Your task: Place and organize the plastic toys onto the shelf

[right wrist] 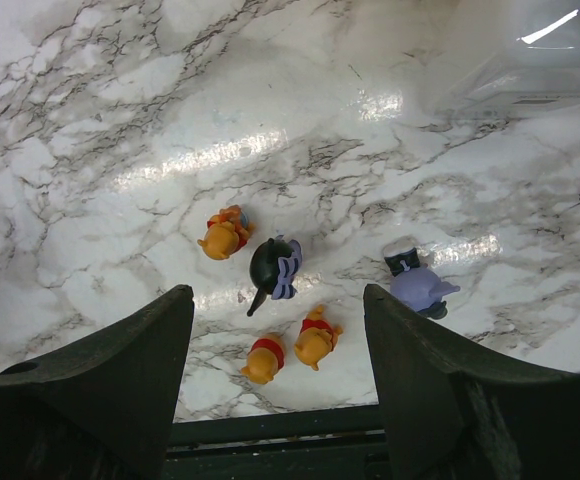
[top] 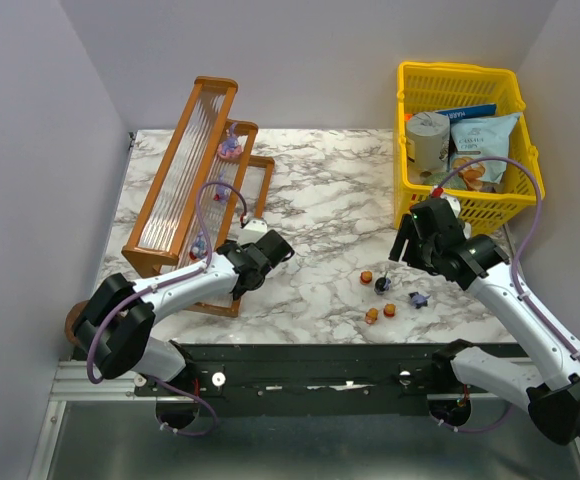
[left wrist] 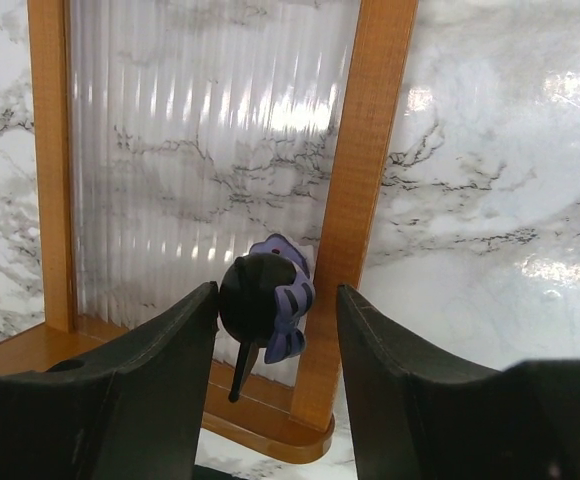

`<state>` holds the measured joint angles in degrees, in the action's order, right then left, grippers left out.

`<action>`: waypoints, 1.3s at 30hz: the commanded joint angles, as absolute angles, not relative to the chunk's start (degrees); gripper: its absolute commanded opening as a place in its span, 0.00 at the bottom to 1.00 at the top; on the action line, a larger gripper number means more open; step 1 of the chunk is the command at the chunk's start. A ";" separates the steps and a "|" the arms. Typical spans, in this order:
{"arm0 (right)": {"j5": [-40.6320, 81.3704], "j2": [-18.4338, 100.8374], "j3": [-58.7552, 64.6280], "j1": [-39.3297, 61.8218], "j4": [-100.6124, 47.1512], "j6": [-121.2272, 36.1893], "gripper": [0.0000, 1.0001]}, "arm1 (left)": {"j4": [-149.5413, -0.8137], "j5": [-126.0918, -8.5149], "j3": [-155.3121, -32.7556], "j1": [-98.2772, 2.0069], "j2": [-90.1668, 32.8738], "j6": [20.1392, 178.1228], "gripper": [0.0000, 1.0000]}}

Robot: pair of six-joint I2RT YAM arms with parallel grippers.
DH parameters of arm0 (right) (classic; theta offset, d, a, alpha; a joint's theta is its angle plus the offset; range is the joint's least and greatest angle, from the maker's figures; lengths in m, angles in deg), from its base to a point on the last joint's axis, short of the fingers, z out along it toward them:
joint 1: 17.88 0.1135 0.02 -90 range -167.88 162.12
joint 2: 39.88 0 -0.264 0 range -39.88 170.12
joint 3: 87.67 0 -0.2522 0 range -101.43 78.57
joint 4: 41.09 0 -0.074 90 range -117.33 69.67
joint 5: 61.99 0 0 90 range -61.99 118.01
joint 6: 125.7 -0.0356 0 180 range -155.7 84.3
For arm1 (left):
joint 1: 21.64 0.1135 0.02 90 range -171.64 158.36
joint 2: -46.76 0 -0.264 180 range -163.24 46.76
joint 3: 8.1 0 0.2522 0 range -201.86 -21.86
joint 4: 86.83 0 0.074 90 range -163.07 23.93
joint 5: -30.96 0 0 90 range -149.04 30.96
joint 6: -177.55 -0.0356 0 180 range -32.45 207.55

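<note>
So my left claw [left wrist: 275, 290] is over the near end of the shelf [left wrist: 355, 200]. Its fingers are apart, with a black-and-purple toy [left wrist: 265, 300] between them. The toy stands on the clear ribbed bottom tier, tucked right up against the outer wooden rail, close to the corner.

The finger on the rail side has a clear gap to it. The other finger [left wrist: 170, 350] is so close to the toy's dark head that I honestly can't tell if it's touching. Either way, I'm not clamped on it.

From overhead there's also a pinkish-purple toy [top: 230, 148] further back on the shelf, though I can't make out which tier it's on.

My right claw [right wrist: 278, 298] hangs above the marbled surface [right wrist: 120, 120], fingers wide apart with nothing in them. Under it is a little cluster of loose toys:
- A second black-and-purple toy [right wrist: 273, 268] is in the middle.
- There are three orange toys [right wrist: 225, 235]. One is just beside the black-and-purple one, and the other two are side by side on the side nearer my arm bases.
- A lilac toy [right wrist: 417, 285] with a dark hat sits a bit apart from them, off to the right.

Back in the far right corner is the yellow mesh basket [top: 457, 70], with a can [top: 427, 140] and snack packets [top: 490, 135] in it. It's well apart from the shelf on the left.
</note>
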<state>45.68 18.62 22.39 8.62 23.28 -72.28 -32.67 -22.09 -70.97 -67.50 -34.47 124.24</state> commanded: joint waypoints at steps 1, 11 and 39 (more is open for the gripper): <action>45.24 18.74 21.00 8.22 22.42 -72.53 0.77 | -31.85 -17.91 -72.49 -67.78 -34.71 125.78 0.61; 45.32 18.92 21.00 8.31 22.33 -72.44 0.77 | -30.97 -15.27 -74.16 -69.01 -35.77 126.66 0.65; 46.90 17.25 21.44 8.22 22.68 -73.85 0.76 | -42.12 -17.46 -85.57 -81.30 -42.88 111.05 0.77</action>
<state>45.09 18.56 22.39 8.62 22.85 -73.18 -34.53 -17.42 -81.11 -76.73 -39.63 119.91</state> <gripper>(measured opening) 0.764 0.725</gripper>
